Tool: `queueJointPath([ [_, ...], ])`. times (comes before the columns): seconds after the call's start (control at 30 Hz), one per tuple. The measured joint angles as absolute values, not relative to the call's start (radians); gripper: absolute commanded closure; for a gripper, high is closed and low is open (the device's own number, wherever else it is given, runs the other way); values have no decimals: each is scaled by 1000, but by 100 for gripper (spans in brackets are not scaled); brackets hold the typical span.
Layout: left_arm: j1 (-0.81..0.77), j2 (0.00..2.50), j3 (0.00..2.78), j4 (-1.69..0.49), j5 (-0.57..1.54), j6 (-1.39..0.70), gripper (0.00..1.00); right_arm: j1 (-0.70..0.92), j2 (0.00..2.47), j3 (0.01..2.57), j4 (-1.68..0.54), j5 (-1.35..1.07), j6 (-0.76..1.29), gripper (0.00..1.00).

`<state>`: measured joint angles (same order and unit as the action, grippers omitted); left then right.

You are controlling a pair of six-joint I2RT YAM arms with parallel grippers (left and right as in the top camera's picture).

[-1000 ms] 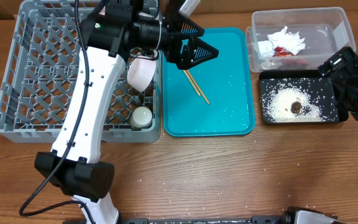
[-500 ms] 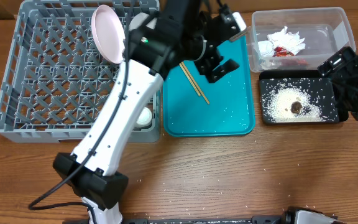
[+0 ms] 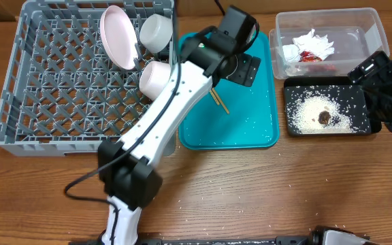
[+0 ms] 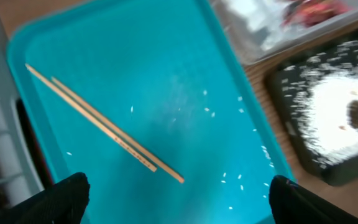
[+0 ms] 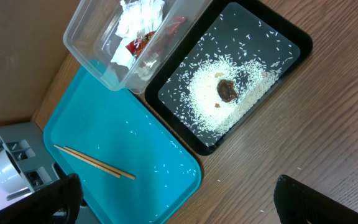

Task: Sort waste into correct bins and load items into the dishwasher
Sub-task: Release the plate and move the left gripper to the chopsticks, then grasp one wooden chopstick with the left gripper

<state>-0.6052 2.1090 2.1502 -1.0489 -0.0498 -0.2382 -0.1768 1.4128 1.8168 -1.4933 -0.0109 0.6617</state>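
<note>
Left gripper, jaws apart, hovers over chopsticks near the tray's left edge (lying side by side): best pinched crosswise mid-length, as a pair.

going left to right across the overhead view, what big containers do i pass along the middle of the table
grey dish rack → teal tray → black tray. The clear tub sits above the black tray over the same stretch, so it is left out.
</note>
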Motion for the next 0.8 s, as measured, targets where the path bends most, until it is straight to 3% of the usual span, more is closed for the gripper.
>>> queueJointPath([
  [0.4, -591, 2362, 2149, -965, -76, -316, 18, -177, 1413, 1817, -1494, -10, 662, 0],
  [0.8, -558, 2466, 2149, -971, -79, -418, 17, -177, 1413, 1817, -1494, -10, 662, 0],
])
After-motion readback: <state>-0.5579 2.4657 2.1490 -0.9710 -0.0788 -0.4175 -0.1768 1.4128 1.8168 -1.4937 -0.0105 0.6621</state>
